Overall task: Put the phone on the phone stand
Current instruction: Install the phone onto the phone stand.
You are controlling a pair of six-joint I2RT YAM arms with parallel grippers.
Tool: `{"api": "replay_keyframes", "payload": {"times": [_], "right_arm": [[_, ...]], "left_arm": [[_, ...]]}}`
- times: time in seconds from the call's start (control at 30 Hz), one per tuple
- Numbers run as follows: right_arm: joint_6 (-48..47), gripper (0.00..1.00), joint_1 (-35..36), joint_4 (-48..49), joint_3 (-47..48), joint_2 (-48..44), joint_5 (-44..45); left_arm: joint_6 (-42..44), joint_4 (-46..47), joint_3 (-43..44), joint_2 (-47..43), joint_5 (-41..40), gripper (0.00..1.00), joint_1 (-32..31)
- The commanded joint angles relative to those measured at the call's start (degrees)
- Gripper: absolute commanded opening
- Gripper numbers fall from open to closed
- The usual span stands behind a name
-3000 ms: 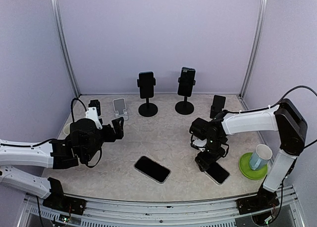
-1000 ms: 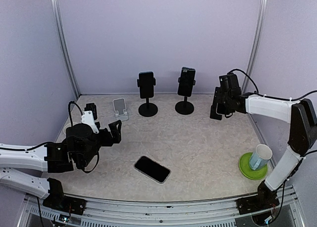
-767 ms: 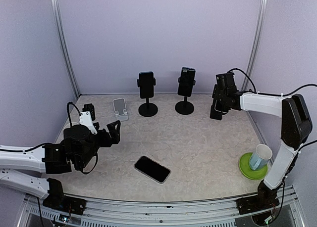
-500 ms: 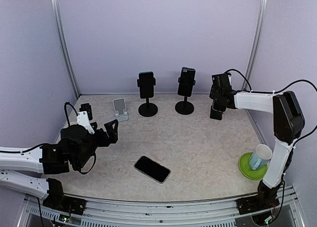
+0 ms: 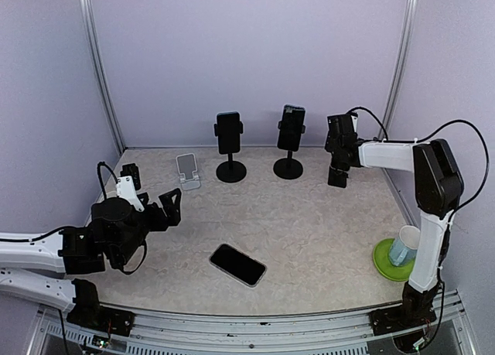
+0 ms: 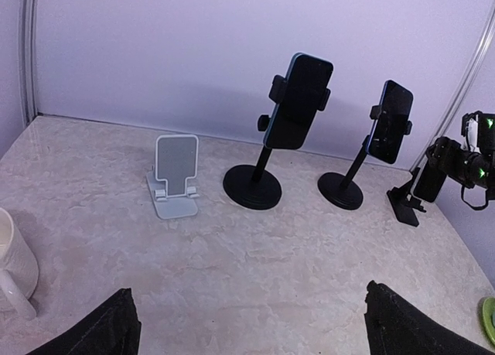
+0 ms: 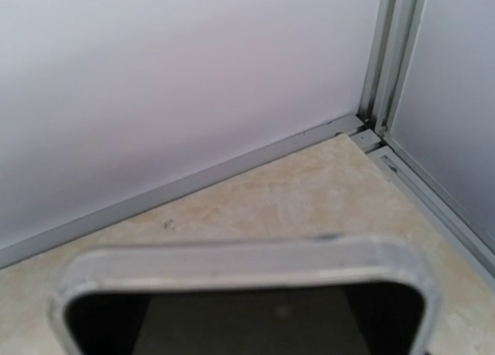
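A dark phone with a pale rim [image 7: 247, 293] fills the bottom of the right wrist view. My right gripper [image 5: 338, 152] is shut on it at the back right, and the gripper's fingers do not show in the right wrist view. In the left wrist view this phone [image 6: 428, 182] hangs tilted just above a small black phone stand [image 6: 405, 205]; I cannot tell whether they touch. A second phone [image 5: 237, 264] lies flat near the front middle. My left gripper [image 5: 151, 190] hovers open at the left with nothing between its fingers.
Two black pole stands [image 5: 229, 138] [image 5: 291, 131] at the back each hold a phone. A small white stand [image 5: 186, 170] stands bare at the back left. A cup on a green coaster [image 5: 402, 250] sits at the right, and a white mug [image 6: 11, 262] at the left.
My right gripper has edged left with the phone at the black stand, after lifting it from the table's front right earlier. My left arm has drawn back to the left.
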Motion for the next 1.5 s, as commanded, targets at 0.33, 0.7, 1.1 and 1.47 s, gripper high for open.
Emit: {"api": "replay_keyframes", "payload": {"times": [0.33,0.7,1.1,1.47], "right_arm": [[-3.5,0.45,-1.8,5.7,2.7,3.2,-0.4],[-3.5,0.45,-2.3,6.3,2.9,4.7,-2.7],[-3.6,0.49,-2.3,4.4,3.7,5.5,-3.3],[-2.2,0.66,-2.4,1.6,4.2,5.7,-3.3]], "left_arm": [[0.2,-1.3,-0.3,-0.9,-2.0,0.99,-0.3],[0.1,-1.4,-0.1,-0.5,-2.0,0.99,-0.3],[-0.2,-1.5,-0.4,-0.6,-2.1,0.99,-0.3],[-0.5,-2.0,-0.9,-1.4,-2.0,0.99,-0.4]]}}
